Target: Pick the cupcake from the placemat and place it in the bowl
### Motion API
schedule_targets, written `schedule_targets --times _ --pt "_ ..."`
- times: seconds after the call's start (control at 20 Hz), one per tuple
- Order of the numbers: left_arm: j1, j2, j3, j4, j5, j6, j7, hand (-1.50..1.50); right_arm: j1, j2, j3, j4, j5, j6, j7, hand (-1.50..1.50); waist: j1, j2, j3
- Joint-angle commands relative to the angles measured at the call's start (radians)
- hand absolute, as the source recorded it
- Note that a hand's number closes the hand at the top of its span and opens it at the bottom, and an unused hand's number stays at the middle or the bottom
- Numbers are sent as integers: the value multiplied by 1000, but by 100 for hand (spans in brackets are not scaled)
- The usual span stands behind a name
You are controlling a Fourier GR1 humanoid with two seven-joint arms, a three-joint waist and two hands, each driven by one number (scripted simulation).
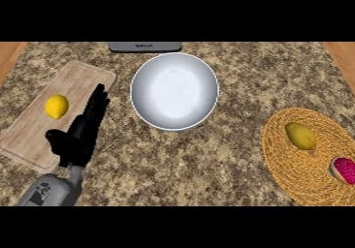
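The cupcake (346, 170), pink-topped with a tan base, lies at the right edge of the round woven placemat (309, 186) in the head view. A white bowl (174, 91) stands at the counter's middle, with nothing in it. My left hand (80, 138) hovers over the left side of the counter, fingers straight and pointing away from me, far from the cupcake and just left of the bowl. It holds nothing. My right hand does not show.
A yellow-green potato-like item (300, 135) also sits on the placemat. A lemon (57, 106) rests on a wooden cutting board (33, 140) at the left, beside my left hand. A grey appliance edge (144, 46) shows at the back.
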Motion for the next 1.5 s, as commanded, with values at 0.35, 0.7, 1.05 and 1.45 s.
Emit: schedule_targets --times 0.35,0.7,1.05,1.45 --pt "-30 -11 25 22 -29 -54 14 0 3 -221 -54 -100 -28 144 515 -150 15 6 0" --pt "-10 -42 57 53 -54 -86 -27 0 -126 -171 84 67 99 200 563 -150 21 5 1" --pt "36 -96 54 -75 -134 -48 69 0 -74 -51 28 73 137 309 462 -150 12 1 1" --pt "14 -137 112 -17 -153 -104 58 0 -116 42 -37 137 118 398 366 -150 13 2 1"
